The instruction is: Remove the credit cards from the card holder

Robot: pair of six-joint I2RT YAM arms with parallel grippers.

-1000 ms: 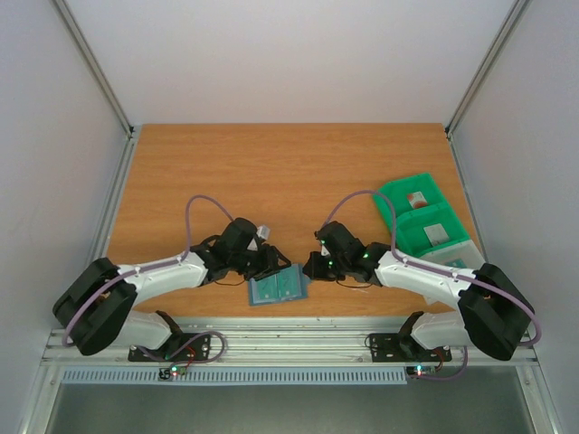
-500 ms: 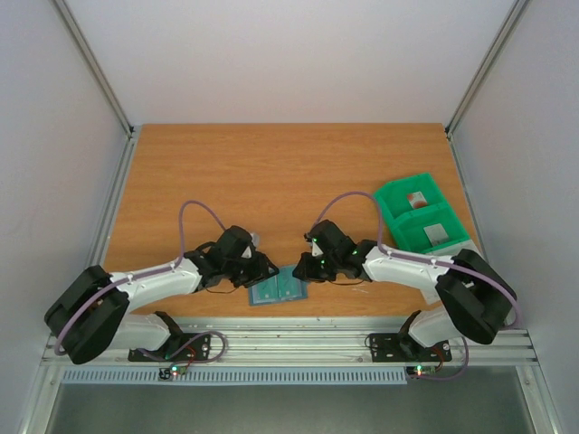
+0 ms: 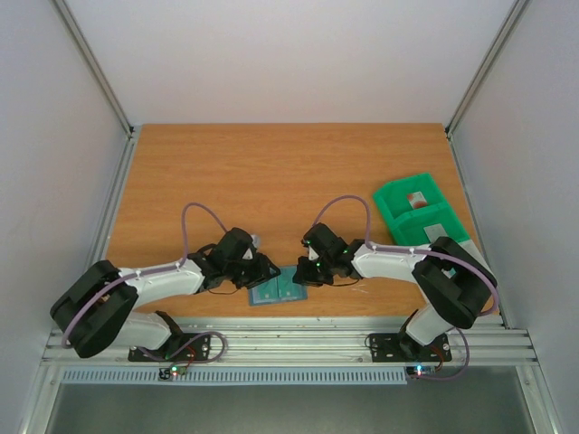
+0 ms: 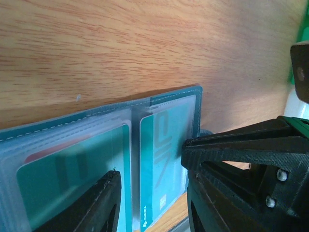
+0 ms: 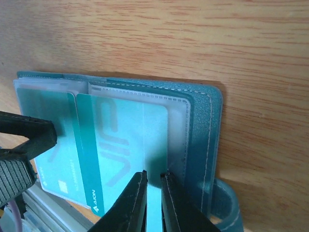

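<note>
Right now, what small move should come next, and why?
Probably close the left hand to take a card: it sits partly open over the holder, and the right hand rests nearly shut on the holder, seemingly steadying it.

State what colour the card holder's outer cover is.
Teal, with pale stitching along the edge of the card holder; best seen in the right wrist view.

The table is smooth wood-grain; the card holder is matt, stitched, with glossy clear plastic pockets.
</note>
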